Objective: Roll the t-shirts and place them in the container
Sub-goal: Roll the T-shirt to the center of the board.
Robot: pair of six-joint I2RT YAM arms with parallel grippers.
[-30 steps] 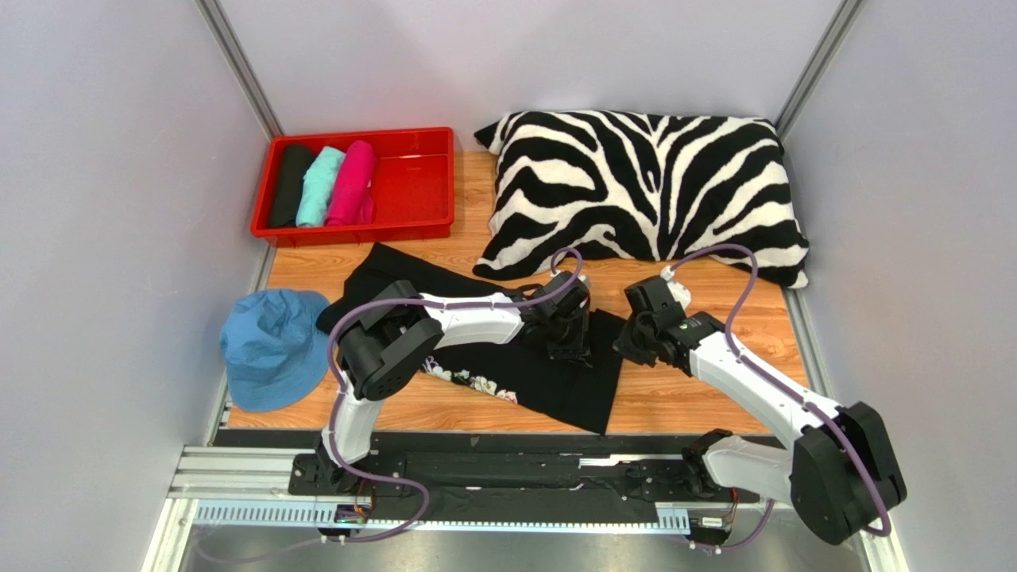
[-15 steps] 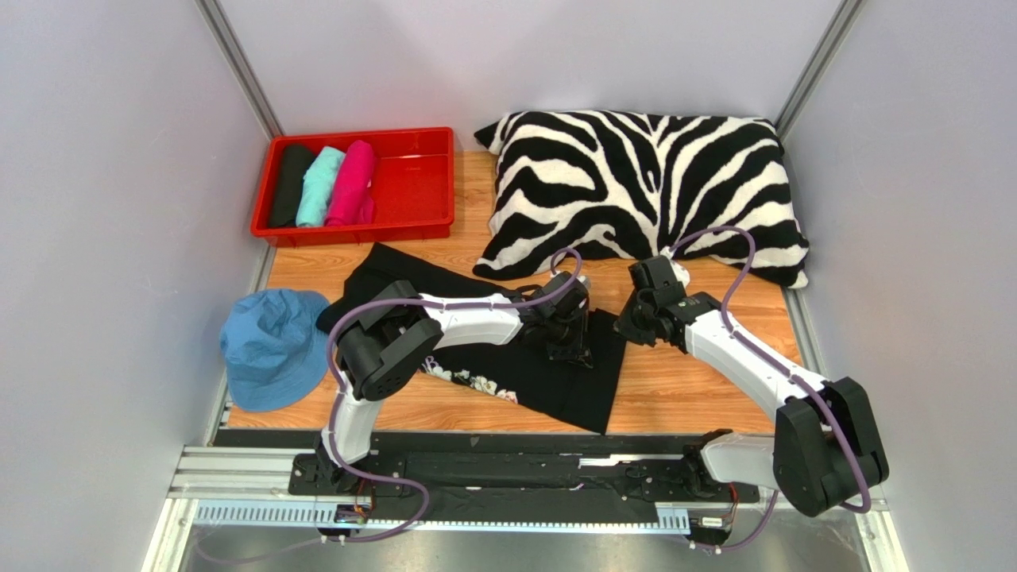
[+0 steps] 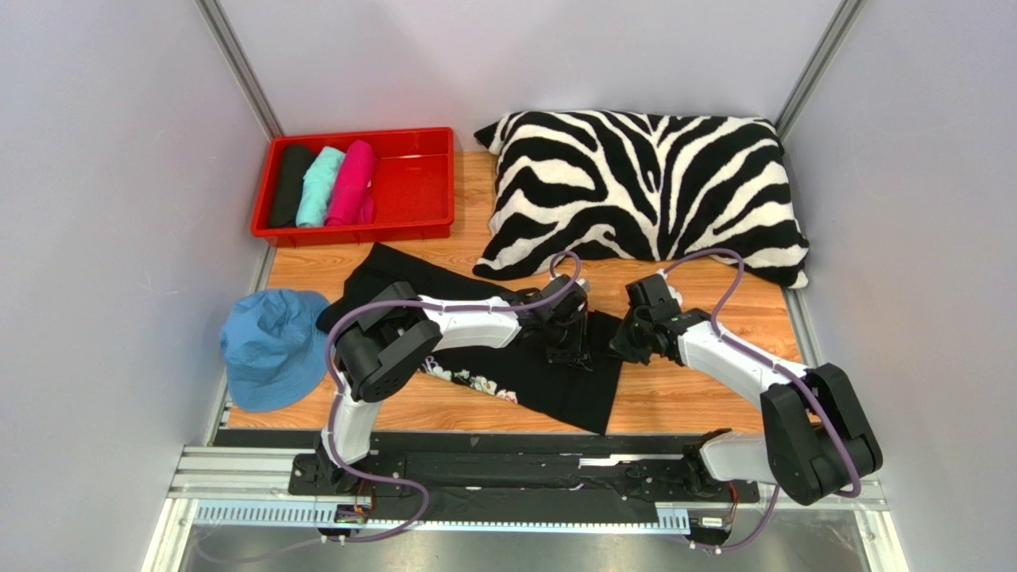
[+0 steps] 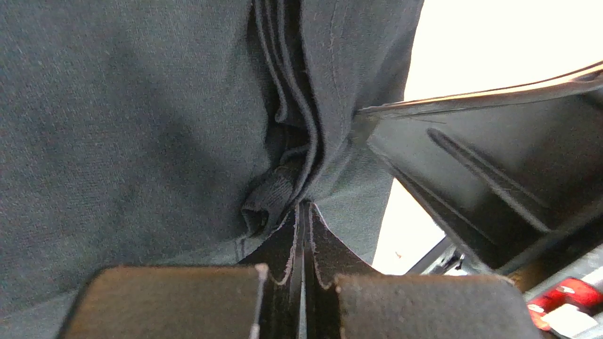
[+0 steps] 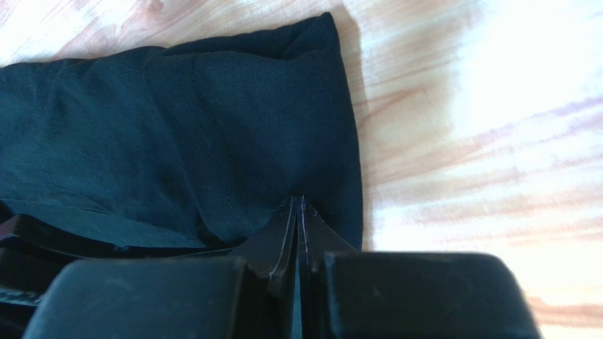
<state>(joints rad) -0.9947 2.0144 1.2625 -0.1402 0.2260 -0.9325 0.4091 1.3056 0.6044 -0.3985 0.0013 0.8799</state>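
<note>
The large black t-shirt [image 3: 543, 379] is found spread on the wooden table [image 3: 704, 405], partly covered by the left arm [image 3: 466, 319]. At its right edge, the left gripper [image 4: 304, 212] is pressed together on a bunched fold, and the right gripper [image 5: 297, 205] is closed on the hem. A zebra-striped pillow [image 3: 645, 185] is noted just behind, and a blue bucket hat [image 3: 272, 348] at the left. A rolled black t-shirt [image 3: 288, 185], teal t-shirt [image 3: 319, 185] and pink t-shirt [image 3: 353, 181] are held in the red tray [image 3: 418, 221].

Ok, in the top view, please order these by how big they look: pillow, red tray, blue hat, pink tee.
1. pillow
2. red tray
3. blue hat
4. pink tee, rolled
The hat lies nearer the camera than the tray, yet the tray looks clearly bigger.
</note>
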